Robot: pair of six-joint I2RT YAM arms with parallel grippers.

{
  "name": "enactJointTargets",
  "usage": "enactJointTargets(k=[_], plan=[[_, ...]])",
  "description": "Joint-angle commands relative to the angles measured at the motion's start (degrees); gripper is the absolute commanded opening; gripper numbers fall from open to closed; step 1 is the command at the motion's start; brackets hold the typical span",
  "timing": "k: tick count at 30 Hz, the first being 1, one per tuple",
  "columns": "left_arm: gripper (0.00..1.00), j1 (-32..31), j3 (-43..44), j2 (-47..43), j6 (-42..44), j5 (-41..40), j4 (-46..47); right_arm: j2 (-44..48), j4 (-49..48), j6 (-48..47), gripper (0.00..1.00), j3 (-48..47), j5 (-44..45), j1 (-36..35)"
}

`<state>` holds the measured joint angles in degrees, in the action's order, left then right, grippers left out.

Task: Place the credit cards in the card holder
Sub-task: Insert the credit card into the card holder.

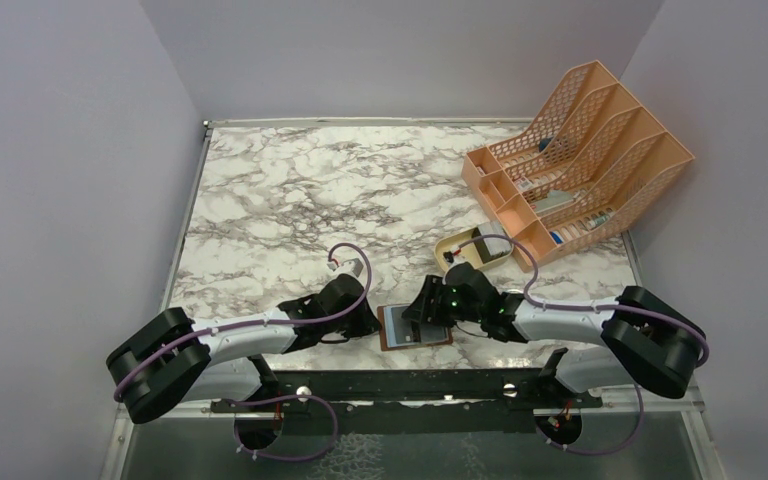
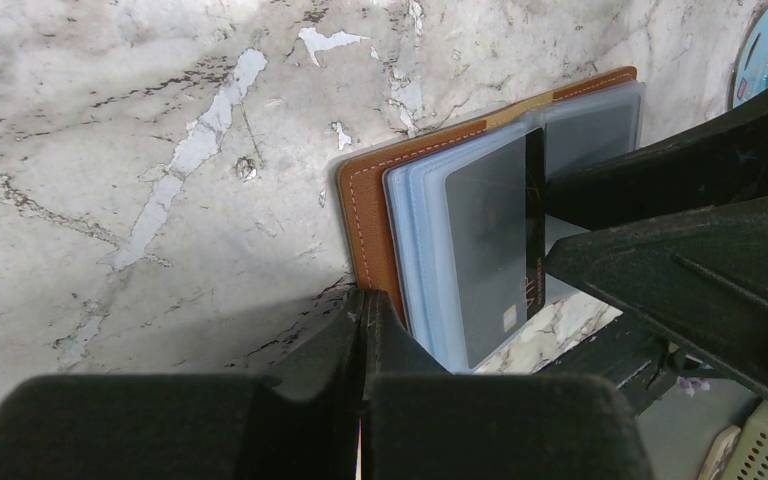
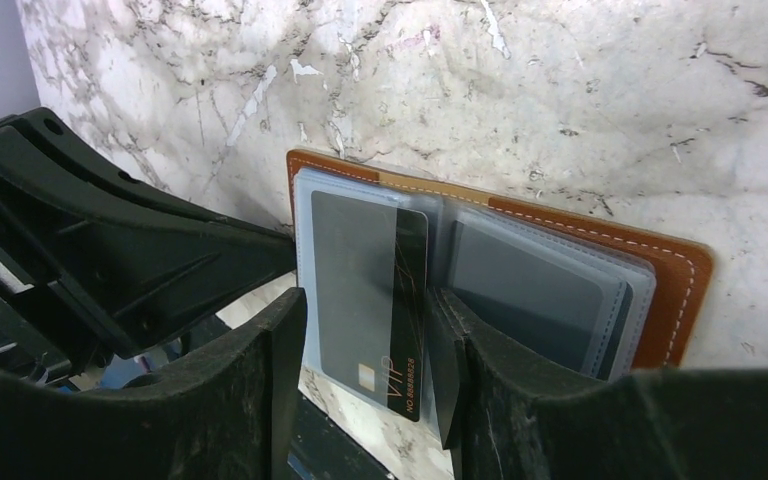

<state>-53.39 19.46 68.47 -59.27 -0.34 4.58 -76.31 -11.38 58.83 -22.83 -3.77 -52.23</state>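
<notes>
Seen from above, the left end effector (image 2: 363, 310) sits at nine o'clock of the card holder (image 1: 405, 332). Its fingers are pressed together with nothing between them, and the tip lies at the holder's brown leather edge. The holder lies open and flat at six o'clock on the marble tabletop (image 1: 290, 200), close to the near edge, with its clear sleeves facing up. A dark card (image 3: 407, 290) with gold lettering is tucked most of the way into one clear sleeve (image 3: 305, 200), and a bare strip along its long side shows beside the spine. The right end effector (image 3: 365, 300) reaches in from three o'clock with its fingers apart, one on each side of that card. Whether they touch it cannot be told. A tan oval tray (image 1: 457, 243) lies at one o'clock of the holder, and an orange mesh rack (image 1: 600, 150) stands beyond it at two o'clock.
</notes>
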Motion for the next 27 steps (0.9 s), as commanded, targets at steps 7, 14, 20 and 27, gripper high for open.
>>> enactJointTargets(k=[7, 14, 20, 27], plan=[[0.0, -0.44, -0.59, 0.83, 0.19, 0.37, 0.3, -1.21, -4.58, 0.71, 0.44, -0.67, -3.7, -1.23], [0.0, -0.47, 0.37, 0.61, 0.89, -0.08, -0.74, -2.28, -5.41, 0.72, 0.4, -1.48, -4.4, -1.55], [0.0, -0.41, 0.54, -1.46, 0.95, -1.43, -2.73, -2.48, -4.16, -0.6, 0.39, -2.3, -4.24, -1.56], [0.13, -0.4, 1.44, -6.68, 1.39, -4.21, -6.24, 2.77, 10.11, -9.51, 0.47, -8.08, 2.83, -1.54]])
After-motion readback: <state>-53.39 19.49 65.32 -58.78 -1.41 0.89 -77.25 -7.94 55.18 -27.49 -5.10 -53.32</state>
